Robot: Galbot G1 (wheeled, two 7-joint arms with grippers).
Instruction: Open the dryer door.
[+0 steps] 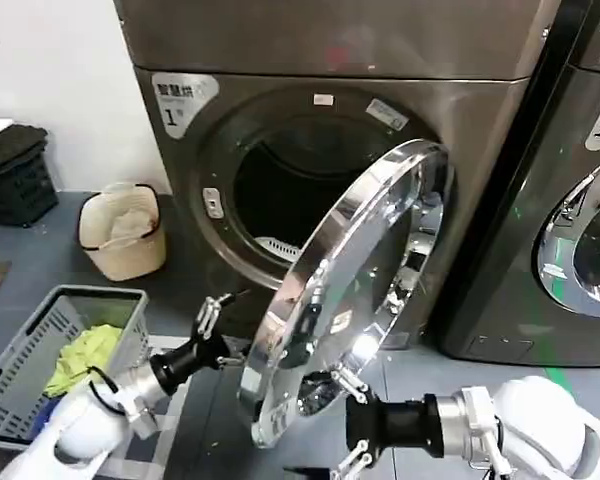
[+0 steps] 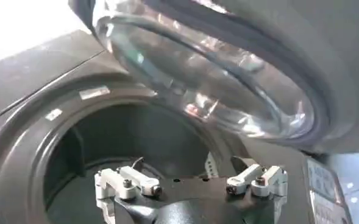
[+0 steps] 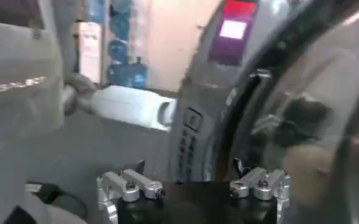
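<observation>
Fingers [image 1: 212, 312] of left gripper [image 1: 216, 322] spread, grasping nothing, just beside the dryer door [image 1: 345, 290]; right gripper [image 1: 348, 420] fingers also released, below its chrome rim. One door, swung wide open before the drum. Three containers: grey basket [image 1: 40, 340] holding green cloth [image 1: 85, 355]; beige bin [image 1: 123, 232]; black crate.

Neighbouring machine's door [image 1: 585, 240] cut off.

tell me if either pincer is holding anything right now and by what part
Nothing is held. The left pincer is open beside the dryer door, and the right pincer is open near the door's lower chrome rim, not clamped on it.
</observation>
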